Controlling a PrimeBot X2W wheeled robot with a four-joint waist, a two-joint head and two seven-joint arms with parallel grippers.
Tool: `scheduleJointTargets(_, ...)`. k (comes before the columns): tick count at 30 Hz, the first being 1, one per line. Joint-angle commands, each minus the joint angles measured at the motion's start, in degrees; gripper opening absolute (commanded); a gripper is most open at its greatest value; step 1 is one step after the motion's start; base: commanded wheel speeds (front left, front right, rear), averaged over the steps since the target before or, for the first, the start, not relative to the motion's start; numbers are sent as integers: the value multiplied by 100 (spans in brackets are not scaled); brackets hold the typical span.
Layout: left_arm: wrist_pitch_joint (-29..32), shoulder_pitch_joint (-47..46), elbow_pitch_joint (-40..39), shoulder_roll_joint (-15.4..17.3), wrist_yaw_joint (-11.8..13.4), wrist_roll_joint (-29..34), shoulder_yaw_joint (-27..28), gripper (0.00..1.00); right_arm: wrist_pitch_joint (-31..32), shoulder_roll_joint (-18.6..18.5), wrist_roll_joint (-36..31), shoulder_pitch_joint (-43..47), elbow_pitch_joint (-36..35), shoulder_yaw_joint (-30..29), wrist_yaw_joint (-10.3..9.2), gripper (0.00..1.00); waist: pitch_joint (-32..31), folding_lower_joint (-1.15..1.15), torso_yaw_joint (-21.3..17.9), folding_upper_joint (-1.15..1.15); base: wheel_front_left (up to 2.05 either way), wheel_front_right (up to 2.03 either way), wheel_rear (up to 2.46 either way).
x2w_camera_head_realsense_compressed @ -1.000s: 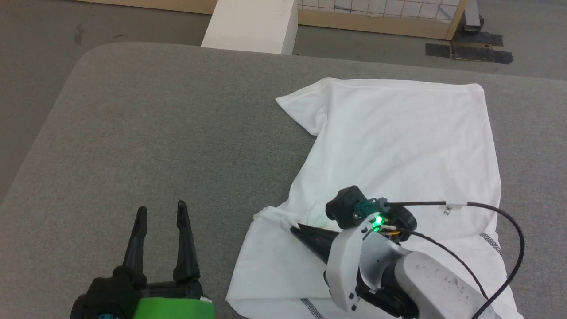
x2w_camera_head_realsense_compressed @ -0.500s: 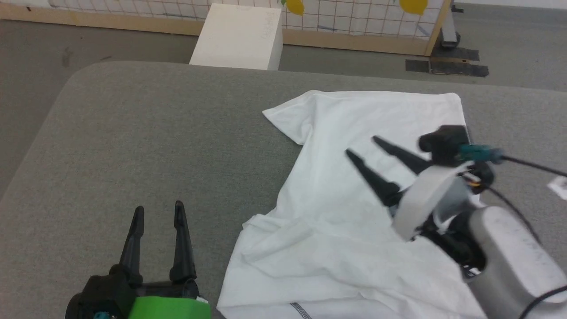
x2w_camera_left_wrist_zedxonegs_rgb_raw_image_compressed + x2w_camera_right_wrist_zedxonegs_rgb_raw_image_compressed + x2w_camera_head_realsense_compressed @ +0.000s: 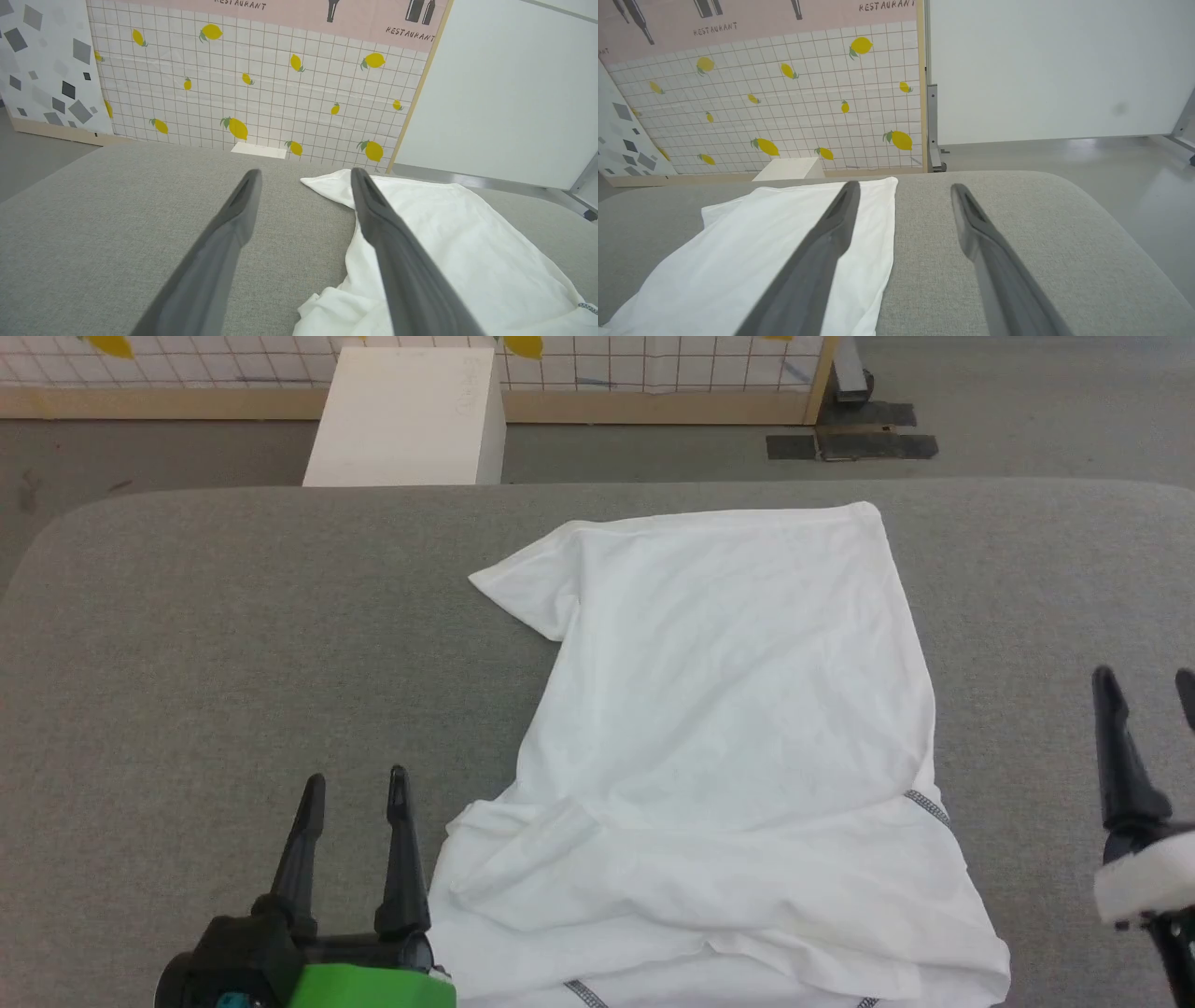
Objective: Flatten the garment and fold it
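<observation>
White garment [image 3: 728,709] lying rumpled on grey padded table [image 3: 233,635], left gripper [image 3: 357,777] at lower left just beside it, fingers apart, right gripper [image 3: 1145,674] at right edge, fingers apart, off the cloth, white box [image 3: 401,420] beyond

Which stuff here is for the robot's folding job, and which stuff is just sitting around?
For the job:
- shirt, white, partly rumpled
- table, grey, with the shirt lying on it

Just lying about:
- box, white, on the floor behind the table
- lemon wall, far behind
</observation>
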Motion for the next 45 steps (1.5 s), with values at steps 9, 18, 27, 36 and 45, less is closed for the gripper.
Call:
scheduleJointTargets(9, 36, -98, 123, -19, 34, -66, 0, 100, -358, 678, -129, 792, -175, -54, -9, 100, 237, 0, -229, 0, 0, 0, 0)
scheduleJointTargets(18, 1549, -2183, 72, 607, -391, 94, -6, 100, -315, 576, -234, 240, -694, 70, -9, 100, 1008, 0, -202, 0, 0, 0, 0)
scheduleJointTargets(27, 3782, -5038, 1113, 1140, -884, -196, 78, 100, -289, 415, -49, -77, -851, 131, -9, 100, 1943, 0, -319, 0, 0, 0, 0)
scheduleJointTargets(36, 5163, -6077, 2167, 1335, -974, -387, -5, 100, -442, 221, 62, -430, -674, 259, -9, 100, 2578, 0, -561, 0, 0, 0, 0)
scheduleJointTargets(45, 5661, -6025, 2382, 1339, -773, -564, 72, 100, -543, 99, 142, -580, -493, 280, -9, 100, 2982, 0, -724, 0, 0, 0, 0)
